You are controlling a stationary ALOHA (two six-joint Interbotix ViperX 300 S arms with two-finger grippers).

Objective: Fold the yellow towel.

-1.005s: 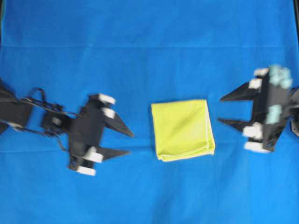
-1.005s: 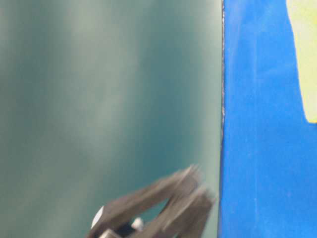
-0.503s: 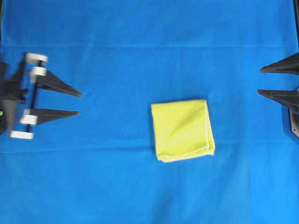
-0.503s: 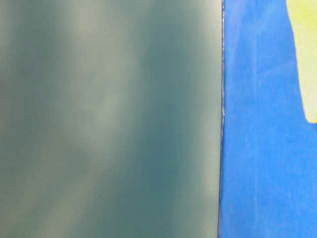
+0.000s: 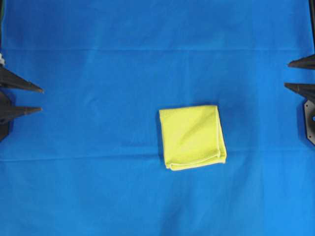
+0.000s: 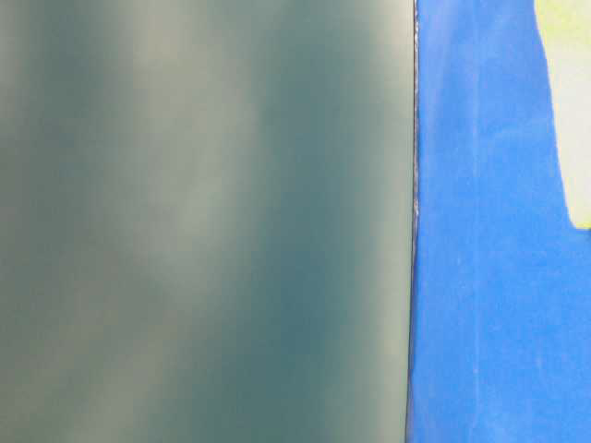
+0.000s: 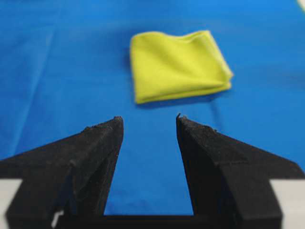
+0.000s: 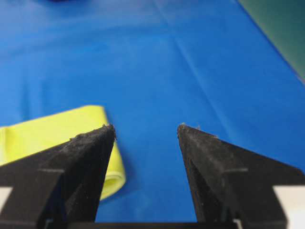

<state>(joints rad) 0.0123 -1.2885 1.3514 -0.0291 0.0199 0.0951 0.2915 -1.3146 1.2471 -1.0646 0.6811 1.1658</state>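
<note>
The yellow towel (image 5: 192, 137) lies folded into a small square on the blue cloth, near the middle of the overhead view. It also shows in the left wrist view (image 7: 177, 65), in the right wrist view (image 8: 57, 129) and at the right edge of the table-level view (image 6: 571, 111). My left gripper (image 5: 40, 100) is open and empty at the far left edge, well away from the towel; in its own view (image 7: 147, 119) the jaws stand apart. My right gripper (image 5: 288, 74) is open and empty at the far right edge; its own view (image 8: 145, 128) shows a wide gap.
The blue cloth (image 5: 98, 187) covers the table. A dark green wall (image 6: 203, 221) fills the left of the table-level view. A black mount (image 5: 310, 120) sits at the right edge.
Both arms have drawn back from beside the towel to the left and right edges of the overhead view. The left gripper has left the table-level view. The towel has not moved.
</note>
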